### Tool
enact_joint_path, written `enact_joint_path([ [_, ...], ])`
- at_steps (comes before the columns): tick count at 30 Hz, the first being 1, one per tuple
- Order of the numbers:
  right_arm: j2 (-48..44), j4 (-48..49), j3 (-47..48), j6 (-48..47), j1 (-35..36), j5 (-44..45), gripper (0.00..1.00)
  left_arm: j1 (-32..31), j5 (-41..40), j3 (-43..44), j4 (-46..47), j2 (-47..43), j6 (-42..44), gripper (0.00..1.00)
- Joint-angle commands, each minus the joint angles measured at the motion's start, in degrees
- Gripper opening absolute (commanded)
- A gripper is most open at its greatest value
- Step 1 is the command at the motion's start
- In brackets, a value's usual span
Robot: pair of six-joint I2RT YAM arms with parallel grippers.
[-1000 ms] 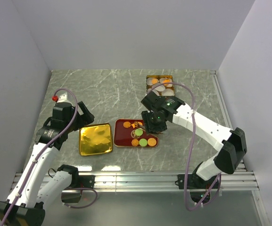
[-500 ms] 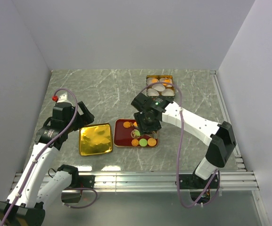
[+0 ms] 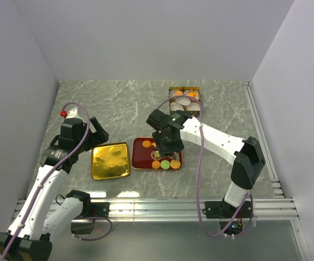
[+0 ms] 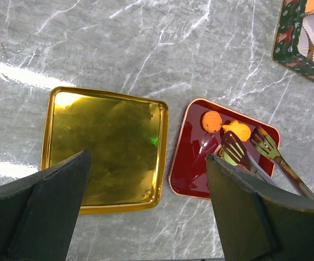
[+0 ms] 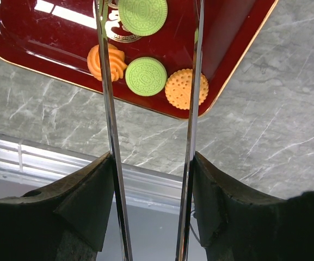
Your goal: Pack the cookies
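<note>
cookies (image 5: 146, 76) on red tray (image 5: 222, 32), right pincer (image 5: 152, 157) holding tongs (image 5: 107, 98).

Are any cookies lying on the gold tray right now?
No, the gold tray is bare; the cookies lie on the red tray beside it.

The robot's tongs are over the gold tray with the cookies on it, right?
No. The tongs are over the red tray with the cookies on it; the gold tray beside it holds none. The left wrist view shows this.
</note>
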Motion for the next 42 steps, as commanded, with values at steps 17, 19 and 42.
enact_joint_path([
  [17,3.0,-1.9,5.2,0.6,1.1,3.3,0.61,-0.2,0.3,-0.2,1.8,-0.7,0.4,0.93],
  [19,3.1,-1.7,5.1,0.8,1.2,3.2,0.61,-0.2,0.4,-0.1,1.8,-0.6,0.4,0.93],
  [42,3.6,-4.2,9.2,1.0,1.4,3.1,0.45,-0.2,0.7,-0.3,2.0,-0.6,0.5,0.93],
])
